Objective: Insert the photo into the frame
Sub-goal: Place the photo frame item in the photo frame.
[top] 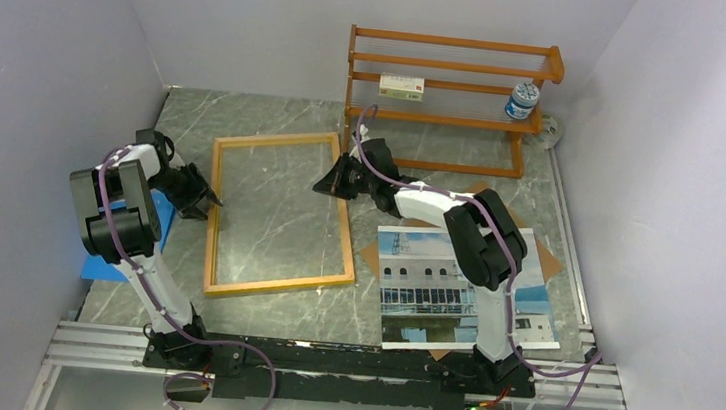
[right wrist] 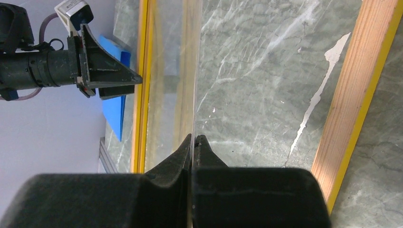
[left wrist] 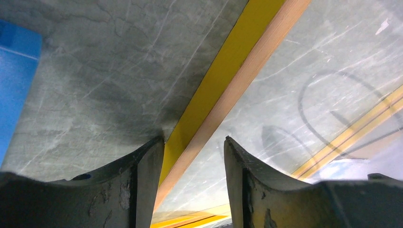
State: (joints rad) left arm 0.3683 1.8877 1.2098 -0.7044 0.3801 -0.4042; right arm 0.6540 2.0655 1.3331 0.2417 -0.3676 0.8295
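Observation:
The frame (top: 276,283) lies flat on the table left of centre, its wood-coloured back up. The photo (top: 467,287) lies face up to its right on a brown backing board (top: 370,256). My left gripper (top: 211,200) is open, one finger on each side of the frame's left rail (left wrist: 233,80). The gripper shows in the left wrist view (left wrist: 195,142). My right gripper (top: 326,183) is over the frame's far right part. It shows in the right wrist view (right wrist: 194,137), shut on the edge of a thin clear pane (right wrist: 171,71) that stands tilted up, seen edge-on. The frame's right rail (right wrist: 354,95) lies beside it.
An orange-brown shelf rack (top: 443,117) stands at the back with a small box (top: 401,87) and a jar (top: 522,101) on it. A blue sheet (top: 129,243) lies under the left arm. A tape roll (top: 550,133) sits at the back right. Walls close in on both sides.

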